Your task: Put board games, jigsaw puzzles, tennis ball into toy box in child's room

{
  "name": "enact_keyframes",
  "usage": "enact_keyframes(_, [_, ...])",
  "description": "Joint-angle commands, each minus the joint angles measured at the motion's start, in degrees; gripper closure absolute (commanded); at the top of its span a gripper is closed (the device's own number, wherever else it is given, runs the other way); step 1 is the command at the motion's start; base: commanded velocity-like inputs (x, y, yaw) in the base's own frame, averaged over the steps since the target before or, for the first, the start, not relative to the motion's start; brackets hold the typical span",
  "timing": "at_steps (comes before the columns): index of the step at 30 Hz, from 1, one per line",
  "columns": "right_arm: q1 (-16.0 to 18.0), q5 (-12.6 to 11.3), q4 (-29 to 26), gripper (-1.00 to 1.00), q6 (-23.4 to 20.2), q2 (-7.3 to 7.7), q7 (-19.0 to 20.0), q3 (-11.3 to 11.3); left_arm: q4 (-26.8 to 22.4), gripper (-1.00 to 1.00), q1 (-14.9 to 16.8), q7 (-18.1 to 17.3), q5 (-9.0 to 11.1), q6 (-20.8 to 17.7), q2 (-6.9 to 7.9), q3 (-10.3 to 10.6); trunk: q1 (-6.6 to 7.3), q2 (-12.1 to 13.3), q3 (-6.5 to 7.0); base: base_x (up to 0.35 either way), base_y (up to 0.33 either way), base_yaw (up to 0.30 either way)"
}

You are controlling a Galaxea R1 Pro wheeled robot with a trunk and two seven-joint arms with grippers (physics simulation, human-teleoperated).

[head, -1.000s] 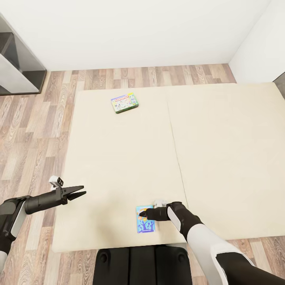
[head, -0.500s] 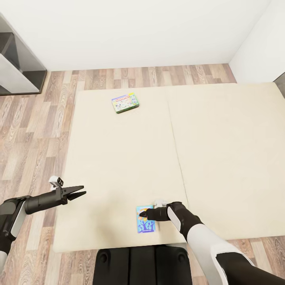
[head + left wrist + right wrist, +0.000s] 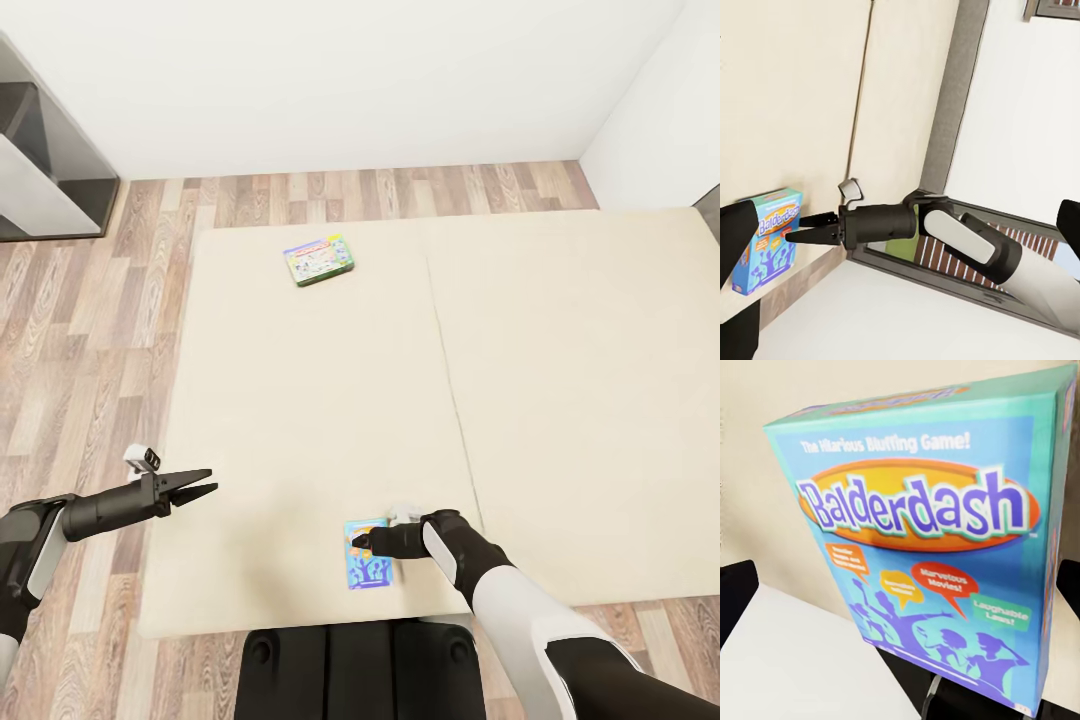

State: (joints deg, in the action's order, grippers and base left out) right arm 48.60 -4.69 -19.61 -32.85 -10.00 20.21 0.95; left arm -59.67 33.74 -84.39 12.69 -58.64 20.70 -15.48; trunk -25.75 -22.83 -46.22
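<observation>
One board game lies on the cream bed (image 3: 300, 400), another is held above it. The green-bordered one (image 3: 317, 260) rests far off, near the mattress's back edge. The blue "Balderdash" one (image 3: 368, 556) is held above the bed, by the near edge. My right gripper (image 3: 358, 543) holds the blue box's upper part. The right wrist view has this box (image 3: 922, 547) close up, spanning the gap between the two dark fingers. From the left wrist view the right gripper (image 3: 799, 229) holds the same box (image 3: 765, 240). My left gripper (image 3: 203, 488) is open and holds nothing, above the bed's left edge.
Wood-plank floor (image 3: 90, 330) runs along the bed's left and far sides. A grey shelf unit (image 3: 40, 150) stands at the far left against the white wall. My dark base (image 3: 360, 670) sits right at the bed's near edge.
The whole picture has shifted very slightly, so the camera moved. Both arms and the far game box keep their places, and the blue box stays in my right gripper.
</observation>
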Motion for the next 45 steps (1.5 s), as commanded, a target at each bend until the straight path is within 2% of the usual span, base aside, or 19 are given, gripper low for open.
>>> enact_keyframes(1, [0.0, -0.5, -0.1, -1.0, -0.4, 0.0, -0.1, 0.1, 0.0, -1.0, 0.0, -0.2, 0.1, -0.6, 0.03, 0.0, -0.03, -0.1, -0.06, 0.0, 0.074, 0.0])
enact_keyframes(45, [0.0, -0.5, -0.1, -1.0, -0.2, 0.0, -0.1, 0.1, 0.0, -1.0, 0.0, -0.2, 0.1, -0.6, 0.04, 0.0, -0.03, -0.1, -0.06, 0.0, 0.02, 0.0])
